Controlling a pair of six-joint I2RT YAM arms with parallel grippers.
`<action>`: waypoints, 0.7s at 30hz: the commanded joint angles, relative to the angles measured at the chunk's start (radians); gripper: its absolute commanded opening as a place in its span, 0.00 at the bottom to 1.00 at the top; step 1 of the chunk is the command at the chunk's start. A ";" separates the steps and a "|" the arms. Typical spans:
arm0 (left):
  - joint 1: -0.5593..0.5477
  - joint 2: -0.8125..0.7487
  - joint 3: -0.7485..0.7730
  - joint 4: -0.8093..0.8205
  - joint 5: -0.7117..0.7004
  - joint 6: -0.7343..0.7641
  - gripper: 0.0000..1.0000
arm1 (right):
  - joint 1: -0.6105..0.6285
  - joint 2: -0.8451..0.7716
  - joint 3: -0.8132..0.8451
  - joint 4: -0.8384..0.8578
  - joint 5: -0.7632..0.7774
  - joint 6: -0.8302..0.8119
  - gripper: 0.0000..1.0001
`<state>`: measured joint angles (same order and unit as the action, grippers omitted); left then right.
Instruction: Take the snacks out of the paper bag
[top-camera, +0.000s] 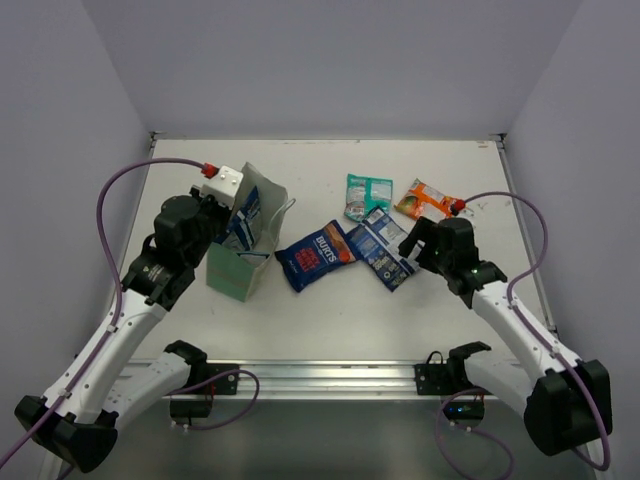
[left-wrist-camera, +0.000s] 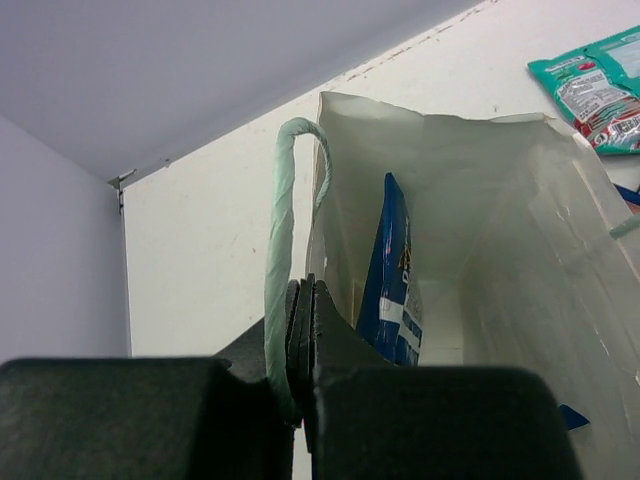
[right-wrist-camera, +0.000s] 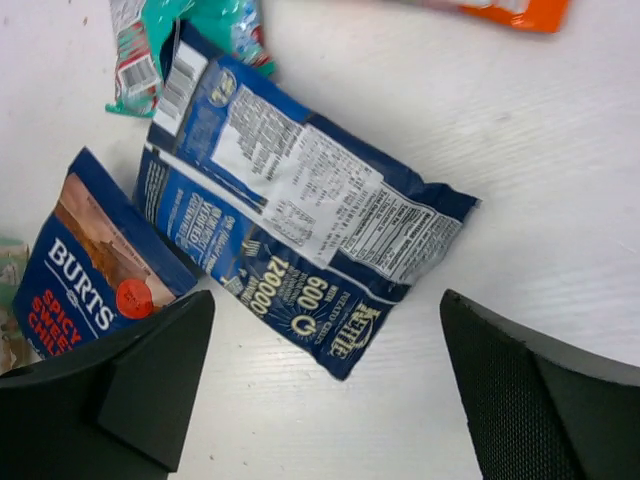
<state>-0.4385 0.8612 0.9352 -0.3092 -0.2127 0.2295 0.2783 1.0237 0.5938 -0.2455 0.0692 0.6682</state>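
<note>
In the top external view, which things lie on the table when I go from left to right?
Paper bag → Burts blue packet → blue Kettle packet → orange packet. I leave out the teal-green packet, since it lies above those two blue ones.

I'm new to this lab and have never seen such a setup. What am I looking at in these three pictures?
Two robot arms stand at a white table. One picture looks down from above; the other two come from cameras on each wrist. The left tool is shut on the string handle of the paper bag, which has a blue packet inside. The right tool is open above a blue Kettle packet. Nearby lie a Burts packet, a teal packet and an orange packet.
</note>
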 joint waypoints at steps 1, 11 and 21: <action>0.004 -0.005 0.031 0.038 0.030 0.027 0.00 | -0.005 -0.098 0.112 -0.204 0.239 0.032 0.99; 0.006 -0.007 0.051 0.009 0.038 0.033 0.00 | 0.211 0.021 0.655 -0.259 0.084 -0.039 0.97; 0.004 -0.017 0.065 0.007 0.041 0.016 0.00 | 0.579 0.473 1.202 -0.274 -0.012 0.004 0.94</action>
<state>-0.4385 0.8639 0.9447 -0.3286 -0.1860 0.2317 0.8062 1.4315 1.6943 -0.4889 0.0978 0.6525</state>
